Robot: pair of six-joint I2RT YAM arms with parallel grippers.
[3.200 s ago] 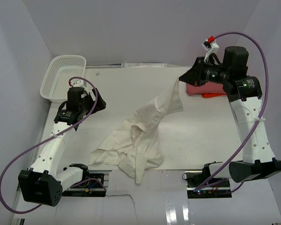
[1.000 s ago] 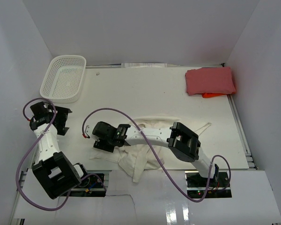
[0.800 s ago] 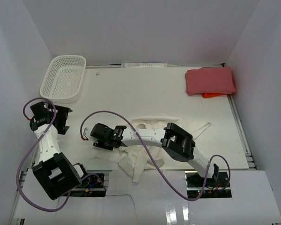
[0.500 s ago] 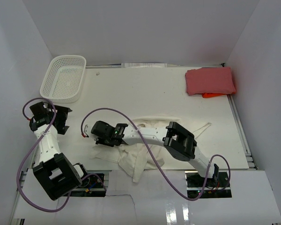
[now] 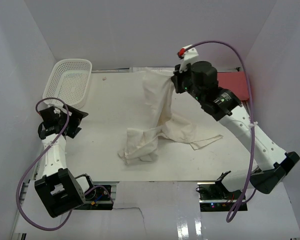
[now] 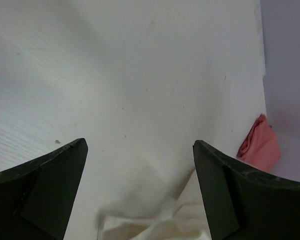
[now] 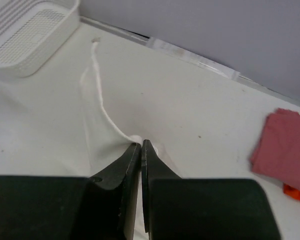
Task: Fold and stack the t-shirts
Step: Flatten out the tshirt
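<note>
The cream-white t-shirt [image 5: 157, 112] hangs from my right gripper [image 5: 176, 81], which is raised over the back of the table. Its lower part lies crumpled on the table [image 5: 140, 147]. In the right wrist view the jaws [image 7: 140, 144] are shut on a pinch of cream cloth [image 7: 97, 100]. The red t-shirt [image 5: 242, 82] lies folded at the back right, partly hidden behind the right arm, and shows in both wrist views [image 7: 285, 147] [image 6: 260, 147]. My left gripper [image 5: 71, 120] stays at the left edge, open and empty [image 6: 139, 145], with bare table below it.
A white mesh basket [image 5: 67, 82] stands at the back left corner [image 7: 25, 35]. Something orange [image 7: 297, 192] peeks out from under the red shirt. Purple cables loop off both arms. White walls close in the table on three sides.
My right arm has swung from low over the shirt at the table's left-middle up to the back, lifting the cream shirt. The shirt now hangs stretched. The left arm shifted slightly.
</note>
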